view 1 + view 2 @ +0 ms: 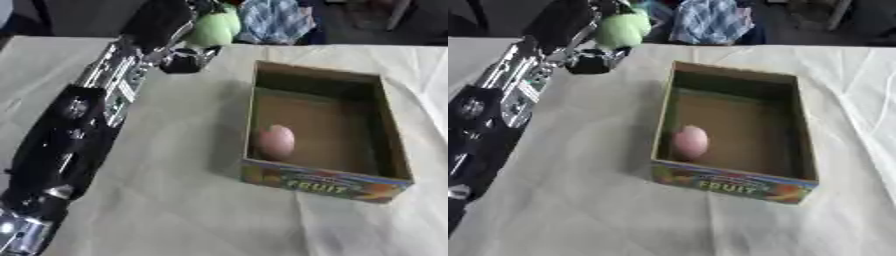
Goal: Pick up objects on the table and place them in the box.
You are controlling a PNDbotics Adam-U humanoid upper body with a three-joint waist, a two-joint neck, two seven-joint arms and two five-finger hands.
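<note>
Both eyes sit up in the robot's head, looking steeply down and forward over the table [175, 210]. They share nearly everything (the right eye is simply offset sideways): the cardboard fruit box [732, 185] sits close, right of centre, in both.

left arm [83, 125] | blk shells, silver joint sects | blk hand [188, 60] | small green marks

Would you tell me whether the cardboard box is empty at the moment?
Not empty: a pink rounded object lies on the floor of the open-topped box, near its front left corner.
</note>
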